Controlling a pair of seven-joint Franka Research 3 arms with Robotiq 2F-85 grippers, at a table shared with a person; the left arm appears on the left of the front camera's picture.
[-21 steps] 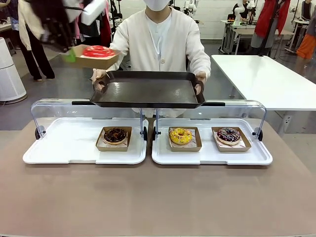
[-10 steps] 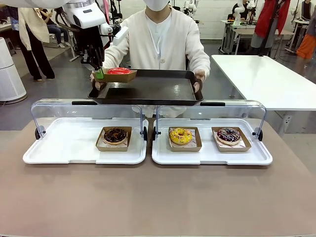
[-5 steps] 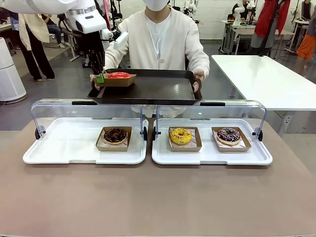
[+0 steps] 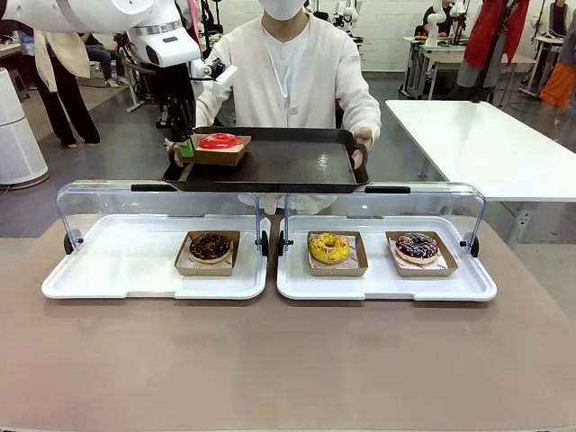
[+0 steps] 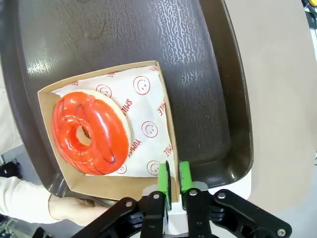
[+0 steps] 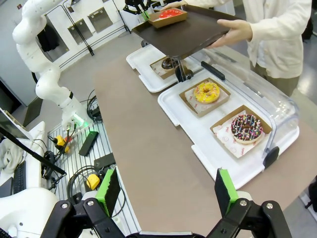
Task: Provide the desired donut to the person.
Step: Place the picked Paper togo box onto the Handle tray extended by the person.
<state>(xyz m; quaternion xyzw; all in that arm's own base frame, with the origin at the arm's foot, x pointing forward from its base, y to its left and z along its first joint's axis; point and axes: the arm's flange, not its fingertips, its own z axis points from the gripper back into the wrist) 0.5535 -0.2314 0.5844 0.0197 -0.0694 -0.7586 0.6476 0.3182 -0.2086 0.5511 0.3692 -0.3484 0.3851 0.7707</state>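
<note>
The box [image 4: 219,156] with the red donut [image 4: 220,140] now rests on the person's [image 4: 288,72] tray [image 4: 297,164]; left pincer [image 5: 174,176] narrow on its wall, unreleased; right pincer [image 6: 166,181] wide

Red-glazed donut [image 4: 220,140] flat in cardboard box [image 4: 220,156], on dark tray [image 4: 288,164] held by person [image 4: 301,76] in cream cardigan.

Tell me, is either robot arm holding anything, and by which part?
The left tool pinches the cardboard donut box by its rim, with the box sitting on the dark tray. The right tool holds nothing.

red word "SMILE", printed among smiley faces, on white paper liner [image 5: 148,106]
</note>
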